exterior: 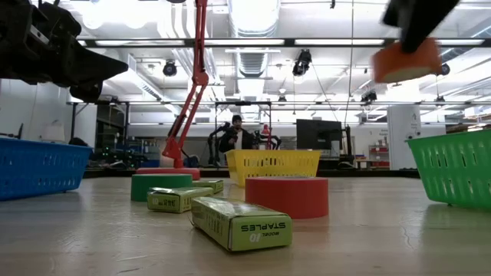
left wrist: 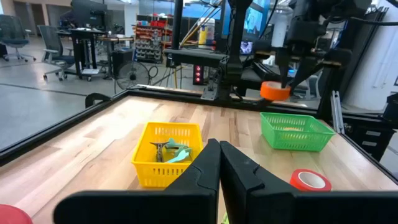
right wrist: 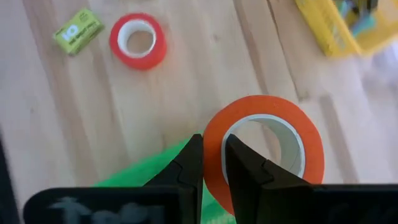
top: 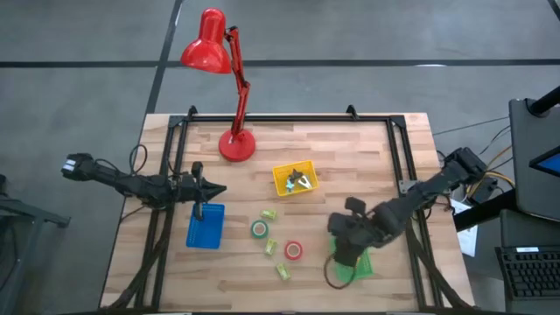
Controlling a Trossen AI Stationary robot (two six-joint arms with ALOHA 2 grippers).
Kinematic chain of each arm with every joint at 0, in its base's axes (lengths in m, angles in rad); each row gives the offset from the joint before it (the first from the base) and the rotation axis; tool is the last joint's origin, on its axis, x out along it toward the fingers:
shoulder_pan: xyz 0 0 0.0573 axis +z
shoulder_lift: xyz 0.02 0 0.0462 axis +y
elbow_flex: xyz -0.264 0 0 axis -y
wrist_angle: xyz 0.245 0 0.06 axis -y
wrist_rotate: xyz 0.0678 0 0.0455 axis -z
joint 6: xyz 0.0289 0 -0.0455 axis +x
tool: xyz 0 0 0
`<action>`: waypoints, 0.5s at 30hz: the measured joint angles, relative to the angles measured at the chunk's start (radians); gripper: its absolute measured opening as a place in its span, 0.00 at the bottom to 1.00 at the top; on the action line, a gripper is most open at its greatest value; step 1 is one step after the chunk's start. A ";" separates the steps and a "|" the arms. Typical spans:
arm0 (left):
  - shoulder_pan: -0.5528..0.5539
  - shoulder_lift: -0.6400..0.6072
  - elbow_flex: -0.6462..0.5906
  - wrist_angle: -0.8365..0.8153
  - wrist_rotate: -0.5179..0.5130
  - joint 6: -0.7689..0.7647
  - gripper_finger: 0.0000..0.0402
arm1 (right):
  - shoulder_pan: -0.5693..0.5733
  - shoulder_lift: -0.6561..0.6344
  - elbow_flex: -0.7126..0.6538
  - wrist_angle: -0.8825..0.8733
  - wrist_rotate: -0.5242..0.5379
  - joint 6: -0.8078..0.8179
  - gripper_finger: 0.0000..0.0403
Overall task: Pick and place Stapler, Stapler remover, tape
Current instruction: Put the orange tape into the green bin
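Note:
My right gripper [right wrist: 213, 148] is shut on an orange tape roll [right wrist: 267, 149] and holds it in the air above the green basket [left wrist: 292, 130] at the table's near right. A red tape roll [top: 294, 250] and a green tape roll [top: 260, 229] lie flat on the wood mid-table. Two staple removers [left wrist: 171, 151] lie in the yellow basket [top: 293, 179]. The stapler I cannot make out. My left gripper [left wrist: 219, 163] waits shut, pointing level above the blue basket [top: 206, 226] at the left. My right gripper pinches the orange roll's wall [right wrist: 214, 163], with one finger [right wrist: 244, 168] inside the pale core and the other [right wrist: 189, 163] outside. The fingers slant down from above. The roll hangs lifted clear [exterior: 403, 61], slightly tilted, over the green basket.
Several lime-green staple boxes [exterior: 242, 222] lie scattered near the tape rolls. A red desk lamp [top: 234, 144] stands at the far middle of the table. A black frame [top: 289, 118] runs along the table's far and side edges. Bare wood lies between the yellow and green baskets.

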 joint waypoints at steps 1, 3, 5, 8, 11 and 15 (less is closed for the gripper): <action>0.000 0.000 0.000 0.000 0.000 0.000 0.02 | 0.018 -0.007 0.000 -0.008 0.003 0.036 0.11; 0.000 0.000 0.000 0.000 0.000 0.000 0.02 | 0.057 -0.020 0.000 -0.034 0.024 0.102 0.11; 0.000 0.001 0.000 0.000 0.000 0.000 0.02 | 0.094 -0.027 0.000 -0.048 0.041 0.146 0.12; 0.000 0.001 0.000 0.000 0.000 0.000 0.02 | 0.143 -0.035 0.000 -0.084 0.057 0.213 0.12; 0.000 0.002 0.000 0.000 0.000 0.000 0.02 | 0.184 -0.039 -0.001 -0.125 0.056 0.300 0.11; 0.000 0.002 0.000 0.000 0.000 0.000 0.02 | 0.230 -0.039 -0.002 -0.157 0.051 0.405 0.12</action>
